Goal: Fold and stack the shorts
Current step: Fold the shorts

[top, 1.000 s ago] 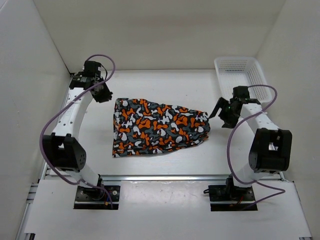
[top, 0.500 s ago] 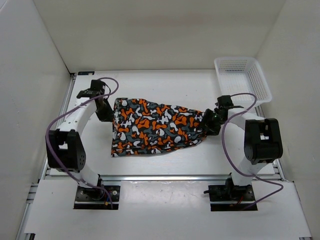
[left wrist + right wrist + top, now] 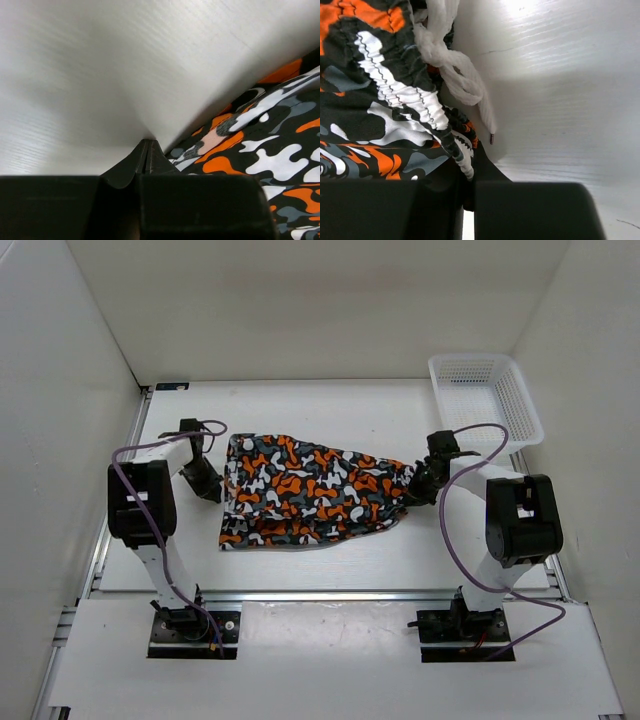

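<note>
1. Lying flat, shorts (image 3: 315,492) sat centred, well apart from basket (image 3: 485,390).
2. Right gripper (image 3: 415,485) pinched the waistband (image 3: 415,107), probably to lift it for a fold.
3. Left gripper (image 3: 212,490) tips met at the hem (image 3: 200,150); cloth caught or not, unclear.

The white counter (image 3: 330,415) carries the shorts (image 3: 315,490), which lie spread out near its middle with the waistband (image 3: 395,85) towards the right. The white drawstring (image 3: 465,85) hangs past the waistband, and its tip rests on the bare counter. A white mesh basket (image 3: 483,398) stands in the far right corner, apart from the shorts.
</note>
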